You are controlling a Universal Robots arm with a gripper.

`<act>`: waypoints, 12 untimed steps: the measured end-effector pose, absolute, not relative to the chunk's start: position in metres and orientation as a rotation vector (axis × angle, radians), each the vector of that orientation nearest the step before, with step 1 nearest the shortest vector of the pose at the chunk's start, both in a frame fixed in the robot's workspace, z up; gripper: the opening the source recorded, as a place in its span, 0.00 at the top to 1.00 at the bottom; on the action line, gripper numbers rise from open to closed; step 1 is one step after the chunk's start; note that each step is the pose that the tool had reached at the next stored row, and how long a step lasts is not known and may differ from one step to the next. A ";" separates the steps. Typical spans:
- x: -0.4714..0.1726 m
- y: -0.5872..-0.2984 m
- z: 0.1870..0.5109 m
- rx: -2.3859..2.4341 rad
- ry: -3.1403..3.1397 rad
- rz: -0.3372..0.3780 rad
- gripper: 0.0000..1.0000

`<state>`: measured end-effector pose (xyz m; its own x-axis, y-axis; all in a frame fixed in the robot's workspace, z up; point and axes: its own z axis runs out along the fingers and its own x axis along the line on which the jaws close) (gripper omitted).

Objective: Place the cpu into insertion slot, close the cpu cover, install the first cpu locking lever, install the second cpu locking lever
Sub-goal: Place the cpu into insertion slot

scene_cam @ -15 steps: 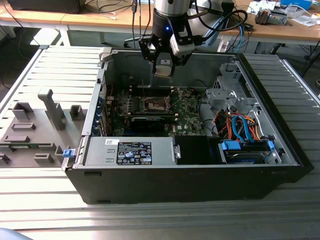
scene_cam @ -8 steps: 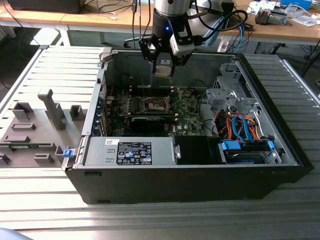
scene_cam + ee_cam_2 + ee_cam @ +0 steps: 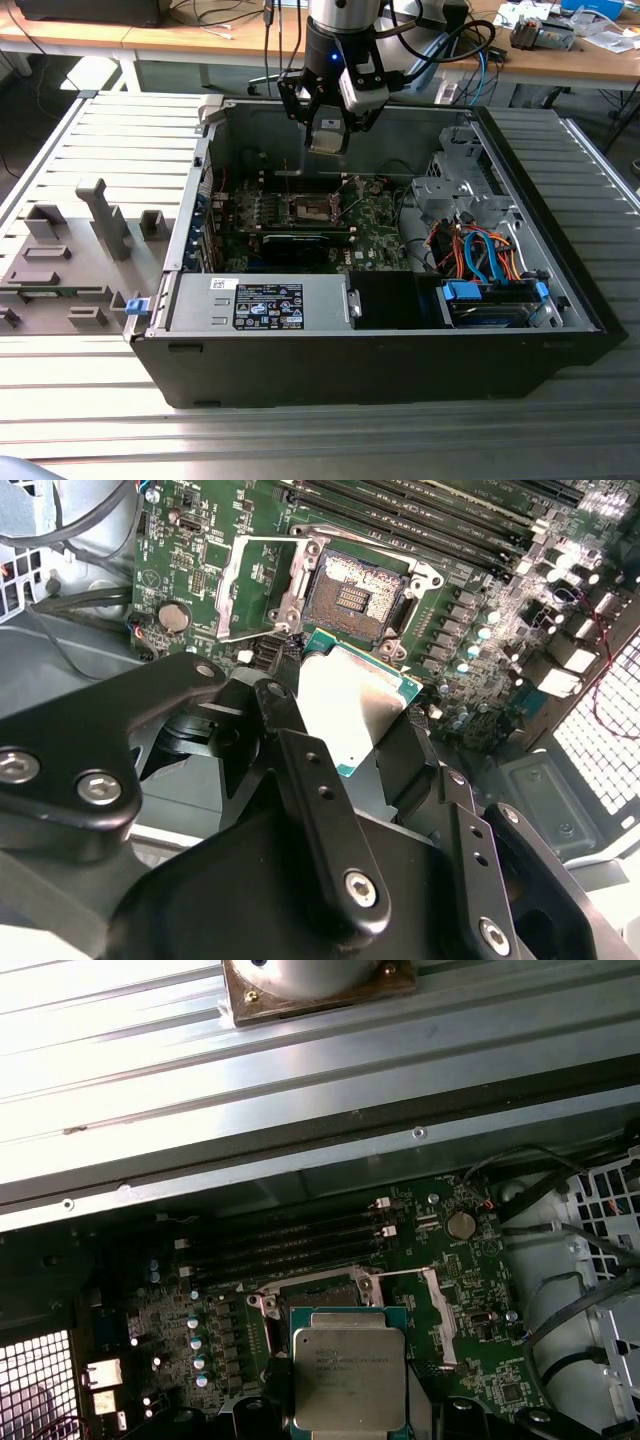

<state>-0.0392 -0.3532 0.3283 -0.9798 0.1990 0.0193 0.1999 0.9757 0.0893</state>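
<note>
One gripper [image 3: 328, 138], tight around the cpu [image 3: 348, 1380], over case [image 3: 380, 355] on ribbed table [image 3: 300, 440]; wooden desks [image 3: 200, 42] behind.

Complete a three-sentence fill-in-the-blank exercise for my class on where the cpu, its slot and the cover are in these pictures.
1. The gripper holds the cpu ____ the insertion slot, not seated in it.
2. The insertion slot is ____, with its contacts bare.
3. The cpu cover is swung ____, lying beside the slot.

Missing words: above; empty; open
</note>
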 end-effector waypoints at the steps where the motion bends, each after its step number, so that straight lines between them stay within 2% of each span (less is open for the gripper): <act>1: -0.039 -0.353 0.328 -0.315 -3.112 -0.142 0.46; 12: -0.039 -0.353 0.328 -0.329 -3.111 -0.142 0.46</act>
